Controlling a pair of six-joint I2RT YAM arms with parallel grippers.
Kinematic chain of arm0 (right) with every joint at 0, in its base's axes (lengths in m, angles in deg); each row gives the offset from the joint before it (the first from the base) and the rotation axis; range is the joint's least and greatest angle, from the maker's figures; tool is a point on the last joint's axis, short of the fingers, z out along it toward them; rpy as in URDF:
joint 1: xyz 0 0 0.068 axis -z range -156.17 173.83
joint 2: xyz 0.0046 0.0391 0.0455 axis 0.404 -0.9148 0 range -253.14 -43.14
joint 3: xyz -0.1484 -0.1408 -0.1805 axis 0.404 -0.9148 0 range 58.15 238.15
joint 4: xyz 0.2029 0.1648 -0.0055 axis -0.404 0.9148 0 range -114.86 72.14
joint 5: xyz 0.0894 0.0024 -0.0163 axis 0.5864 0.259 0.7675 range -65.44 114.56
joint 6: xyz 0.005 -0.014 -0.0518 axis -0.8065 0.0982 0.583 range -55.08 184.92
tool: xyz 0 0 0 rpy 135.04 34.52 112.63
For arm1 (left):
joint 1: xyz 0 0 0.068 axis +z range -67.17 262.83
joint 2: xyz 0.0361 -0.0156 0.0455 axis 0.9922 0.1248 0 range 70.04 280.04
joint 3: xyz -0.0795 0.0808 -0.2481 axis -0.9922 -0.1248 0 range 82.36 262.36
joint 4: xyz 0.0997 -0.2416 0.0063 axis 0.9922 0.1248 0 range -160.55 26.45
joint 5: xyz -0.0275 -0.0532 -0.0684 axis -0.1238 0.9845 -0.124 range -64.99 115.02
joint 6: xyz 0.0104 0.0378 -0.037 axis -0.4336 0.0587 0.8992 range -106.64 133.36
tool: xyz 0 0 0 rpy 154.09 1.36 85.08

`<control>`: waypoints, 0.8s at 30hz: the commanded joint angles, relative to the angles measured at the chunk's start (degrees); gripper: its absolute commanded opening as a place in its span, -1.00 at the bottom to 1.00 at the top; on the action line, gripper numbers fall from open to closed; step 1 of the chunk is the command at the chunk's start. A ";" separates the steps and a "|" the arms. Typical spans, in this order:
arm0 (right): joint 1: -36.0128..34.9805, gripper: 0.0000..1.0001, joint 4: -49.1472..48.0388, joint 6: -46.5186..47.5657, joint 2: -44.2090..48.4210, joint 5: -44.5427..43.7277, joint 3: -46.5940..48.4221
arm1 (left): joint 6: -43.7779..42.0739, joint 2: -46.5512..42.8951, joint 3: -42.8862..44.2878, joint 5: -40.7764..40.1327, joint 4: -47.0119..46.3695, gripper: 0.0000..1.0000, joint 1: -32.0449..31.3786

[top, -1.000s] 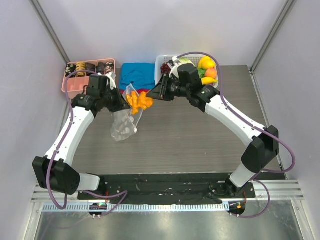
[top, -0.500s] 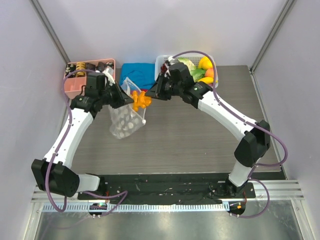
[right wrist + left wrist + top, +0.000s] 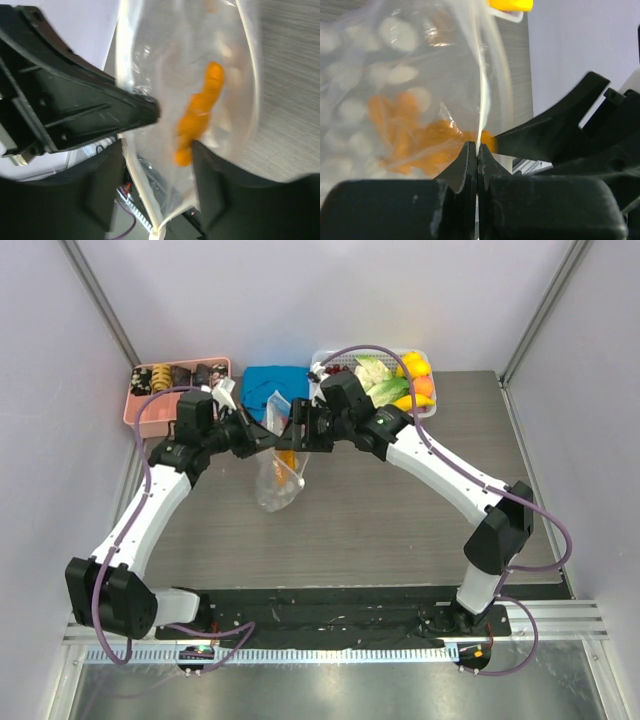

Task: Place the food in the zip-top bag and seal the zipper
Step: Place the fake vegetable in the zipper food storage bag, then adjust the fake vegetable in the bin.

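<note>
Left tool (image 3: 476, 152) is pinching together on one upper edge of the zip-top bag (image 3: 280, 485). The bag is hanging clear above the desk (image 3: 400, 510), mid-left, just ahead of the white basket (image 3: 318, 362).

Right tool (image 3: 157, 147) is standing at the bag's mouth with its fingers apart. Nothing looks clamped between them.

Orange knobbly piece (image 3: 200, 110) is lying inside the bag, showing through the dotted film. Whether its lower end is touching a right finger is hard to tell.

Lettuce (image 3: 372, 368) and the yellow and orange fruits (image 3: 413, 367) are sitting in the basket, not yet bagged.

Zipper (image 3: 482, 100) is running as a pale strip up from the left pinch, and the mouth is gaping, unsealed.

Handling, as judged:
- The bag is looking thin, floppy and slick. It is sagging from its single hold, so the mouth is likely to fold shut or twist.
- The firmest place to take it is the stiffer strip at the mouth, near a corner, not the film below.
- The toy pieces are looking light and rigid. The round fruits could roll out of a shallow pinch, so taking them across the middle seems safest.
- The lettuce is looking bulkier and may catch on the lip.
- Sealing will probably call for both strips lined up and pressed along their whole length.
</note>
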 commanded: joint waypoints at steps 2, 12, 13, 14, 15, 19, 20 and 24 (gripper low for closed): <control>1.41 0.52 -3.09 5.81 2.27 6.27 4.03 | -3.25 -5.43 -2.24 5.00 -6.99 -1.00 -0.19; 17.50 0.68 -3.00 23.97 -2.99 5.32 11.50 | -6.34 -3.42 -2.60 3.24 -1.11 -1.00 1.39; 18.30 0.67 -2.74 28.35 -3.96 3.57 12.55 | -6.42 -2.89 -2.16 3.42 -0.58 -1.00 1.39; 18.91 0.68 -2.57 32.14 -4.93 2.51 14.30 | -6.34 -2.45 -2.07 3.77 -0.57 -1.00 1.30; 19.18 0.69 -2.48 41.49 -5.72 1.54 14.84 | -6.42 -2.45 -2.07 3.77 -0.49 -1.00 1.39; 19.27 0.78 -2.56 63.96 -10.89 -6.79 15.98 | -6.34 -2.36 -2.15 3.95 -0.49 -1.00 1.39; 19.36 0.80 -2.65 68.43 -11.87 -8.12 15.99 | -6.42 -2.54 -2.15 4.04 -0.49 -1.00 1.39; 19.97 0.86 -3.18 81.64 -17.49 -13.05 17.48 | -6.42 -2.54 -2.24 4.04 -0.40 -1.00 1.30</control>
